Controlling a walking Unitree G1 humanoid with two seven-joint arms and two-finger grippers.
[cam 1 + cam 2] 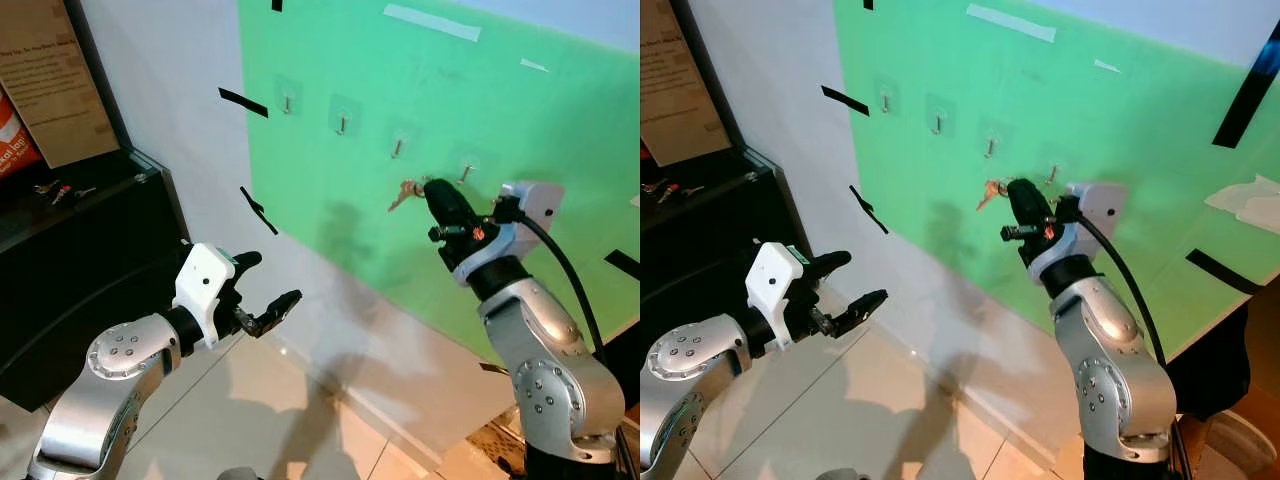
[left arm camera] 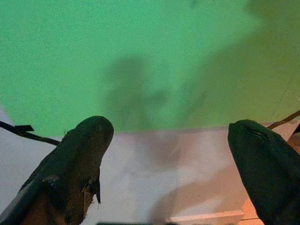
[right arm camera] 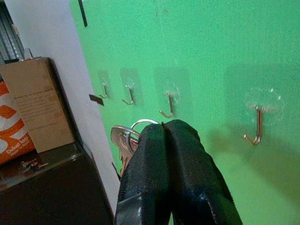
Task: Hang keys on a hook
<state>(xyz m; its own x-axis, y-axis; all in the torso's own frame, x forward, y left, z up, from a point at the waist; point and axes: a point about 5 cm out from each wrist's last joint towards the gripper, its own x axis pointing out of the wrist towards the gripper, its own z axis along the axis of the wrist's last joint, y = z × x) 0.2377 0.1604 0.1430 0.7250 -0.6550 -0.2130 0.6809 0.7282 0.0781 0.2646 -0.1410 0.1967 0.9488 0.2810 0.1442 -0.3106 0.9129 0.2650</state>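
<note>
A row of small metal hooks is stuck on the green board [image 1: 480, 150] on the wall; the nearest hook [image 1: 465, 172] is at the right end, with others [image 1: 397, 147] further left. My right gripper [image 1: 432, 190] is raised to the board, shut on a bunch of keys [image 1: 404, 193] that sticks out to its left, just below and left of the nearest hook [image 3: 257, 125]. In the right wrist view the key ring [image 3: 140, 123] and keys [image 3: 123, 140] show to the left of the closed fingers. My left gripper [image 1: 272, 290] hangs lower at the left, open with nothing in it.
A black cabinet [image 1: 80, 250] stands at the left with a cardboard box [image 1: 55, 80] and small items on top. Black tape strips [image 1: 243, 101] mark the white wall. Pale tiled floor [image 1: 290, 410] lies below.
</note>
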